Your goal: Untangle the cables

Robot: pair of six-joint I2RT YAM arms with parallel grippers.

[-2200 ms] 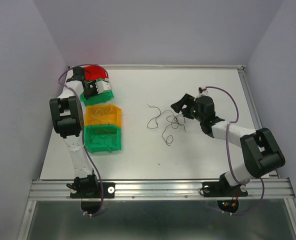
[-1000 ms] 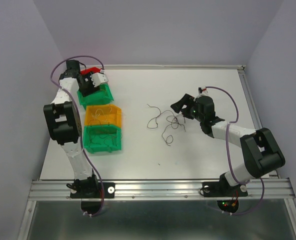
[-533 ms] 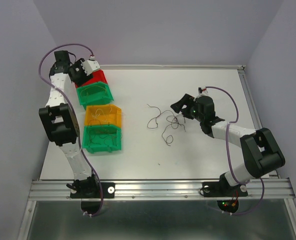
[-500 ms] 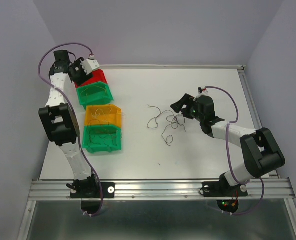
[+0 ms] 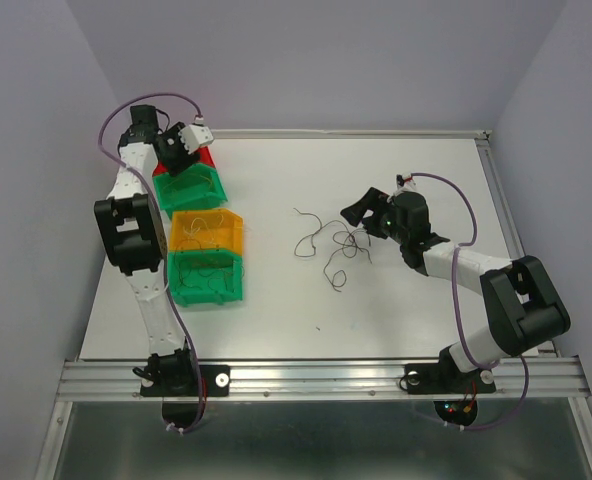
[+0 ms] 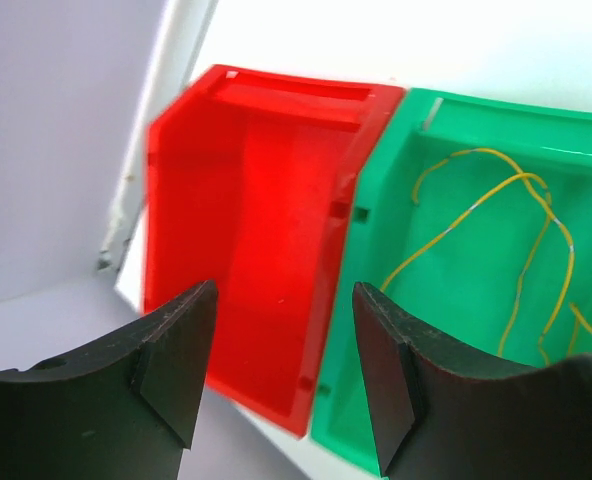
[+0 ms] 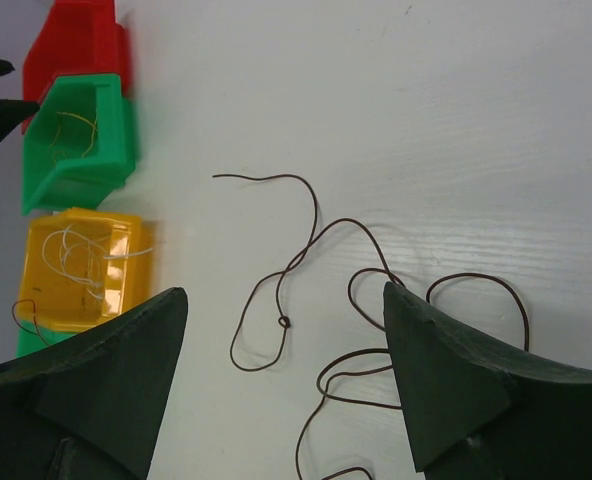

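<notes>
Thin dark cables (image 5: 331, 245) lie in a loose tangle mid-table; in the right wrist view they show as curly brown strands (image 7: 316, 300) with a small knot. My right gripper (image 7: 284, 292) hangs open just above them, nothing between its fingers; from above the right gripper (image 5: 361, 222) sits at the tangle's right side. My left gripper (image 6: 285, 290) is open and empty over the red bin (image 6: 246, 200) and the neighbouring green bin (image 6: 456, 300), which holds yellow wires (image 6: 516, 230).
A row of bins stands at the left: red bin (image 5: 201, 153), green bin (image 5: 191, 188), orange bin (image 5: 208, 232) with whitish wires, and a second green bin (image 5: 208, 278) with a dark strand. The wall is close behind the left arm.
The left wrist has lifted from the bins, swung back toward the left wall, then come partway right again over the red bin. The right arm and the tangle have not moved.
</notes>
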